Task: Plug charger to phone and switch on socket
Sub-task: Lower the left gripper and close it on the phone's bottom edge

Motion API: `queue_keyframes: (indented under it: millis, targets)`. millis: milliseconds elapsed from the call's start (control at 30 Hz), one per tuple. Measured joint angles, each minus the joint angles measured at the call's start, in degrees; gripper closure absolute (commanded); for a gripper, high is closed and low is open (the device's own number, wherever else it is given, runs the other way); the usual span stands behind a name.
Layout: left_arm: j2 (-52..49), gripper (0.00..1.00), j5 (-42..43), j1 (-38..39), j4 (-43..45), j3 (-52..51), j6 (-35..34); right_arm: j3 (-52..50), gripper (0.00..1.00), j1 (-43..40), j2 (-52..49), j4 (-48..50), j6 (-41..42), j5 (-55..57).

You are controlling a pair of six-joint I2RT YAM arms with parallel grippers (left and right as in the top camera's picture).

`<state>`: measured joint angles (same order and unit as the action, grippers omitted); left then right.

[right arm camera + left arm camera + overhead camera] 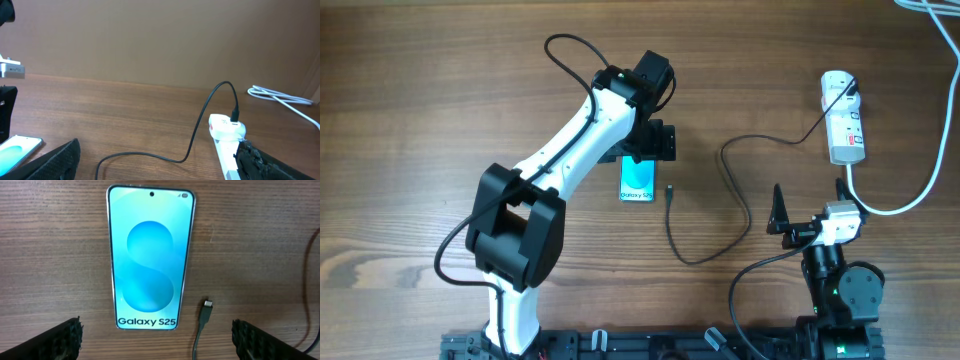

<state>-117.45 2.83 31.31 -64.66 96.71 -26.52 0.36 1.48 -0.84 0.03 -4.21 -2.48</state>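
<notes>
The phone [638, 183] lies flat mid-table, cyan screen up with "Galaxy S25" at its near end; it shows whole in the left wrist view [150, 260]. The charger's thin black cable [735, 215] loops from the socket [845, 120] to its metal-tipped plug [670, 191], which lies free just right of the phone's text end [206, 305]. My left gripper [651, 143] hovers over the phone's far end, open and empty [156, 327]. My right gripper [810, 205] is open and empty [160, 160], below the socket [227, 130]. The cable [197, 137] and the phone's corner [15, 152] also show in the right wrist view.
A thicker white cord [920, 195] runs from the socket along the right edge and off the top right; it also shows in the right wrist view [280, 97]. The left arm [570, 140] stretches diagonally across the table's left half.
</notes>
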Motion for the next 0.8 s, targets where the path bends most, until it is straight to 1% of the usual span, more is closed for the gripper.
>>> queue_keyframes:
  millis: [167,367,567,800]
  targets:
    - [0.00,0.00,0.00,0.00,3.69,-2.27,0.00,0.00,0.00,0.00,0.00,-0.02,0.00,0.00]
    - [0.00,0.00,-0.02,0.00,4.79,-2.89,0.00,0.00,0.00,0.00,0.00,-0.02,0.00,0.00]
    - [0.00,0.00,-0.02,0.04,8.26,-5.90,-0.02,0.00,0.00,0.00,0.00,-0.02,0.00,0.00]
    - [-0.02,0.00,-2.08,0.11,8.59,-7.15,-0.44,0.00,0.00,0.00,0.00,0.00,0.00,0.00]
